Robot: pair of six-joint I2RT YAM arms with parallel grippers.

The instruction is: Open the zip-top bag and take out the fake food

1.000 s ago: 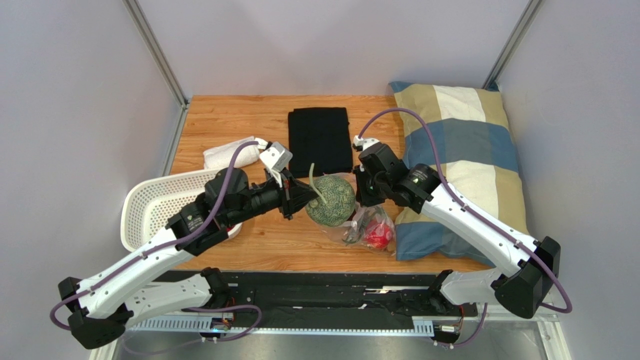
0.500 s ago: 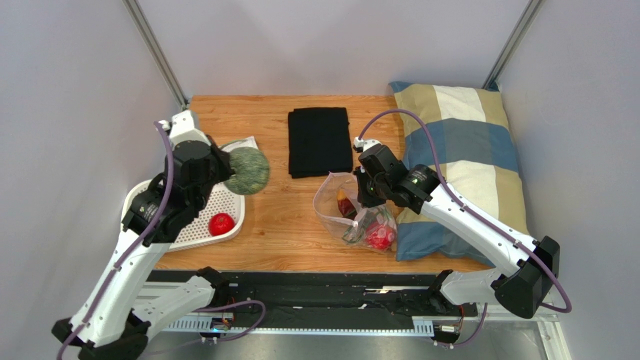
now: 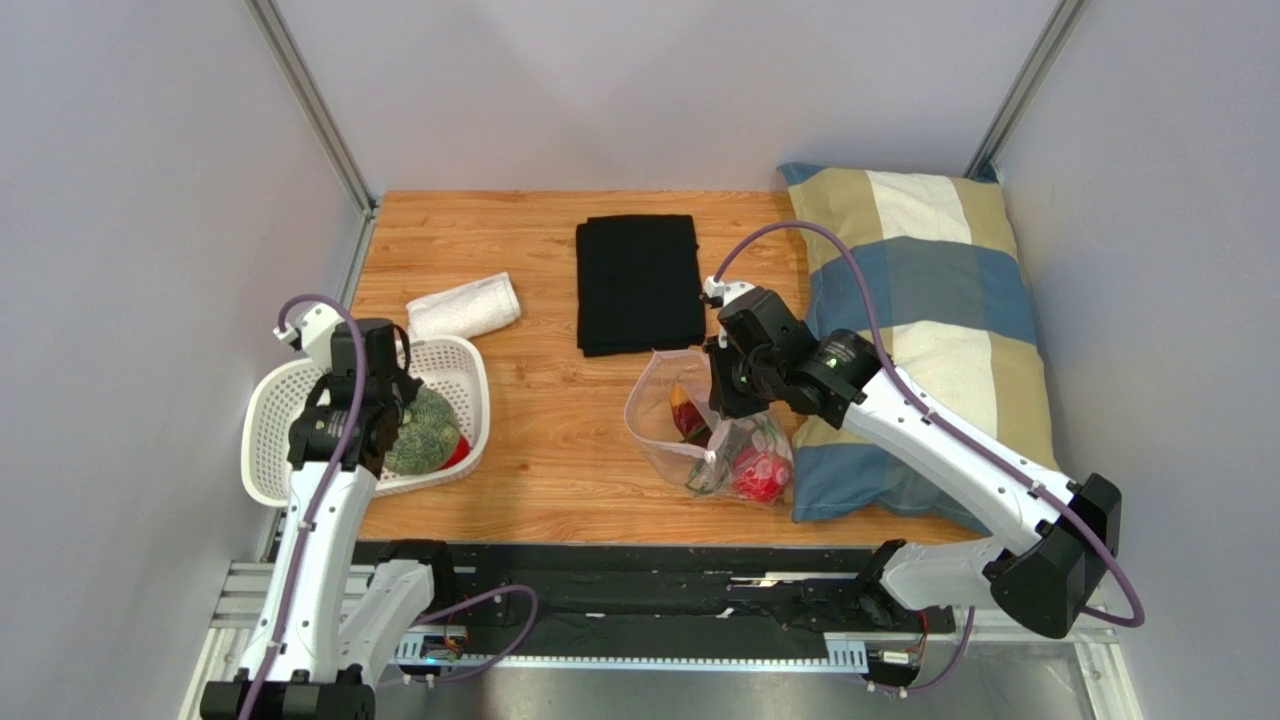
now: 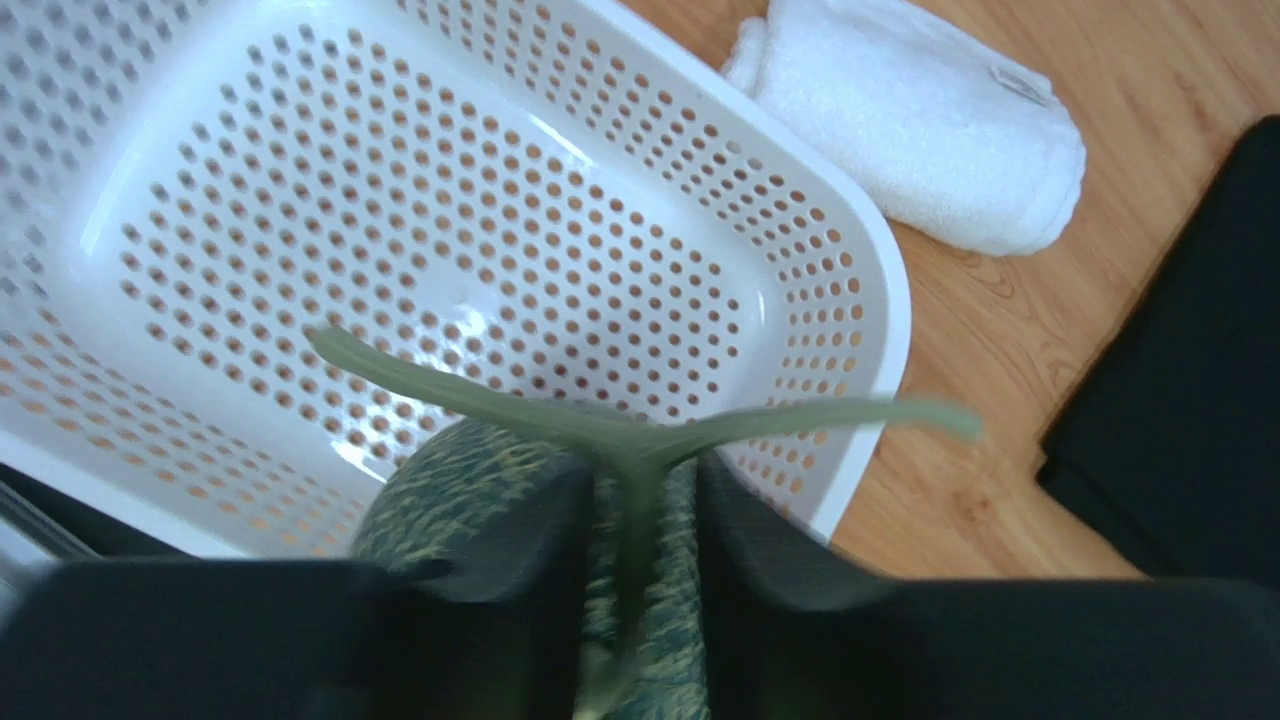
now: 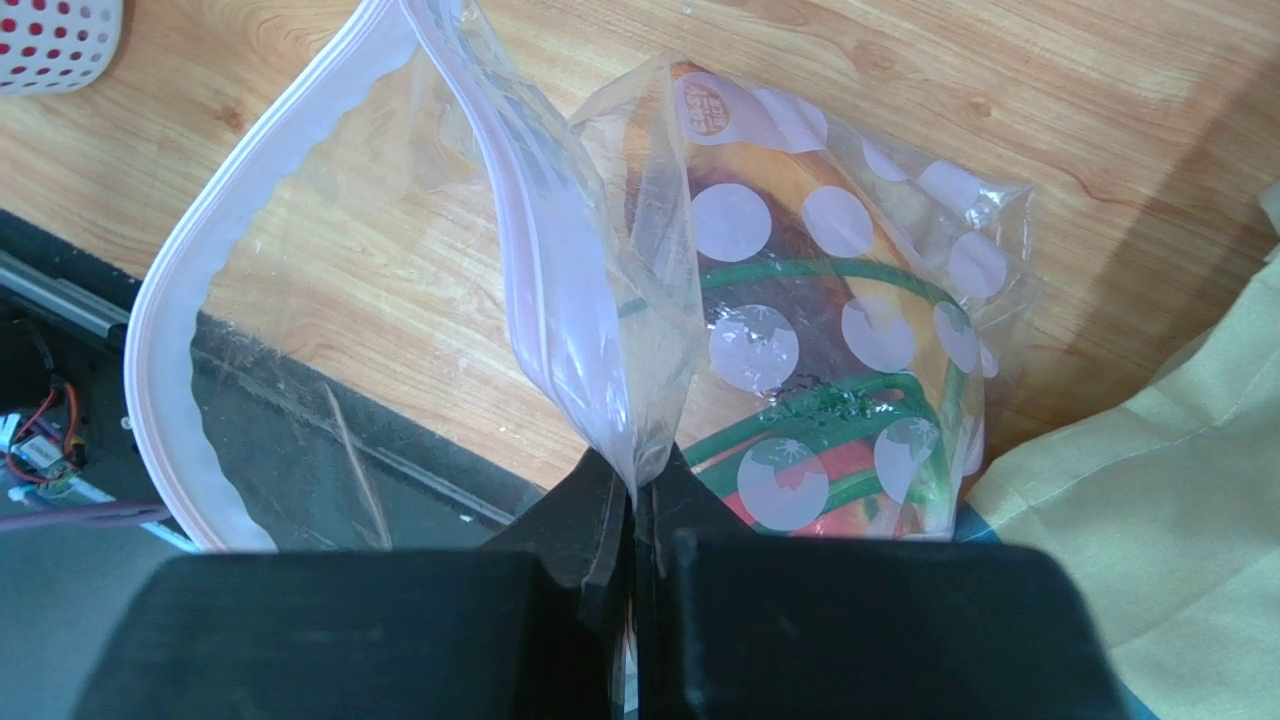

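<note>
- The bag (image 5: 842, 270) lies near and right of centre on the table, with the pillow (image 3: 917, 330) against its right side. Its mouth gapes toward the left.
- It is thin, crinkly film and looks light, floppy and slippery. It would likely sag shut if let go. The firmer zip strip (image 5: 166, 315) is probably the surest place to pinch it.
- The right gripper (image 5: 637, 488) is clamped tight on a fold of the bag wall just below the mouth and holds it up and open.
- Inside the bag are an orange piece (image 3: 688, 408), a red fruit (image 3: 759, 477) and green stems (image 5: 842, 428). They all look like light, hard plastic. The fruit may roll and the stems could snag on the film.
- The left gripper (image 4: 639, 495) is opening around the stem of a melon (image 3: 425, 435) and letting it go into the basket (image 3: 278, 435) at the near left. The melon's body looks too wide for the jaws, so the stem serves as the handle.
- A bit of red shows in the basket beside the melon, too hidden to name.
- A towel (image 3: 463, 306) lies just beyond the basket, and a cloth (image 3: 642, 282) lies at the far middle, apart from the bag.
- The right arm and the pillow crowd the bag's right side, so the open left side looks like the freer way in.
</note>
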